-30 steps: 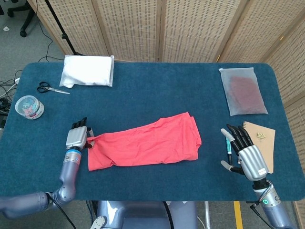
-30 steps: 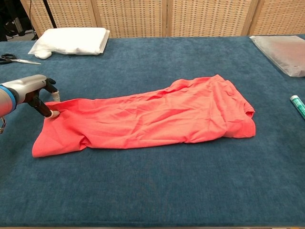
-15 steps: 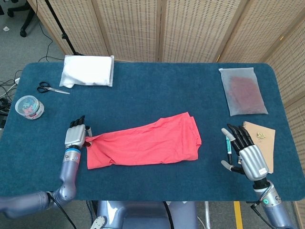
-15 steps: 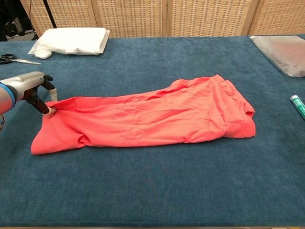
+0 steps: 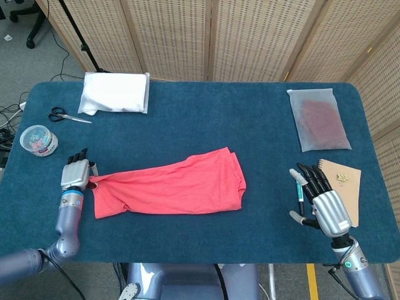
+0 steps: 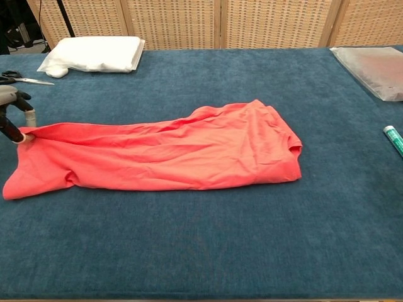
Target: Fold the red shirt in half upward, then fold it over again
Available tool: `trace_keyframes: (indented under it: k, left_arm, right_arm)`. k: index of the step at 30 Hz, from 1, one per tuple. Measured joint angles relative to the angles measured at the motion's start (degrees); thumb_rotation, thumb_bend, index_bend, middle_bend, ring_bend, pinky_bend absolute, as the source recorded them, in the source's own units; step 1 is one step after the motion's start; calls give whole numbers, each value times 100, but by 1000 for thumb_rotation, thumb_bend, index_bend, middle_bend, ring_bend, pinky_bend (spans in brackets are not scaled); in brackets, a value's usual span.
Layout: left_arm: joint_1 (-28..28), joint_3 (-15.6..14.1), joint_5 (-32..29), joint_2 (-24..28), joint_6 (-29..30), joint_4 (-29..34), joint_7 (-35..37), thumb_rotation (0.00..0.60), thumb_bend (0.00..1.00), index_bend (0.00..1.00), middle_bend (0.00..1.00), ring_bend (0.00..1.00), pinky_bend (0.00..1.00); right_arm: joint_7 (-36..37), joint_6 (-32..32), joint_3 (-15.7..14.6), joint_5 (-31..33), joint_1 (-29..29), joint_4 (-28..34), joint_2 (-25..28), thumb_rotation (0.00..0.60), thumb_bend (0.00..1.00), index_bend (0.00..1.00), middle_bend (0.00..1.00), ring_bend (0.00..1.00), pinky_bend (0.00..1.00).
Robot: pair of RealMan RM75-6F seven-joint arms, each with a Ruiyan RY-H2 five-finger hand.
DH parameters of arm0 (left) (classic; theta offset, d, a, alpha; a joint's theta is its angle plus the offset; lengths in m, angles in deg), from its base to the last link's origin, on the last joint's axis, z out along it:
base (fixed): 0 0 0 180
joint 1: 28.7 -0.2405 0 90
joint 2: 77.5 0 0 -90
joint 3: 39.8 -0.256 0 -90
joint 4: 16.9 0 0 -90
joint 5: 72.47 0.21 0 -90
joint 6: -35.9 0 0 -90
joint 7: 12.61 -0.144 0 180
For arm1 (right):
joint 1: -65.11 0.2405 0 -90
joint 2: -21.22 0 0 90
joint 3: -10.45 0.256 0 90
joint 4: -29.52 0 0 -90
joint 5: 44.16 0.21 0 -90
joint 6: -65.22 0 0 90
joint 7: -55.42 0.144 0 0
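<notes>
The red shirt (image 5: 169, 185) (image 6: 164, 153) lies folded as a long band across the middle of the blue table, wrinkled, its wider end to the right. My left hand (image 5: 76, 174) (image 6: 14, 115) pinches the shirt's upper left corner at the table's left side. My right hand (image 5: 321, 198) hovers at the right near the front edge, well clear of the shirt, fingers spread and holding nothing; the chest view does not show it.
A white folded cloth (image 5: 115, 92) and scissors (image 5: 65, 115) lie at the back left, a round tub (image 5: 39, 139) at the left edge. A clear bag (image 5: 318, 119) sits back right. A pen (image 5: 300, 189) (image 6: 394, 139) and a brown notebook (image 5: 347, 182) lie beside my right hand.
My left hand has pulled the shirt's corner to the left, and the whole shirt has slid left with it. The right hand has not moved.
</notes>
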Motion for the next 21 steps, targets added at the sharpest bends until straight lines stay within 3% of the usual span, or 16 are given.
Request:
trace_keyframes:
  k: [11, 17, 21]
  left_arm:
    - [-339, -225, 281, 670, -795, -688, 562, 600, 538, 748, 0, 0, 0]
    - [-455, -333, 391, 753, -1195, -1297, 854, 600, 538, 748, 0, 0, 0]
    - [-465, -355, 470, 743, -1222, -1330, 885, 600, 538, 748, 0, 0, 0]
  right_arm:
    - [-101, -45, -14, -34, -4, 22, -29, 600, 0, 0, 0, 0, 4]
    - [-102, -59, 13, -15, 2, 39, -28, 600, 0, 0, 0, 0, 4]
    - [-83, -69, 23, -1, 3, 40, -19, 600, 0, 0, 0, 0, 4]
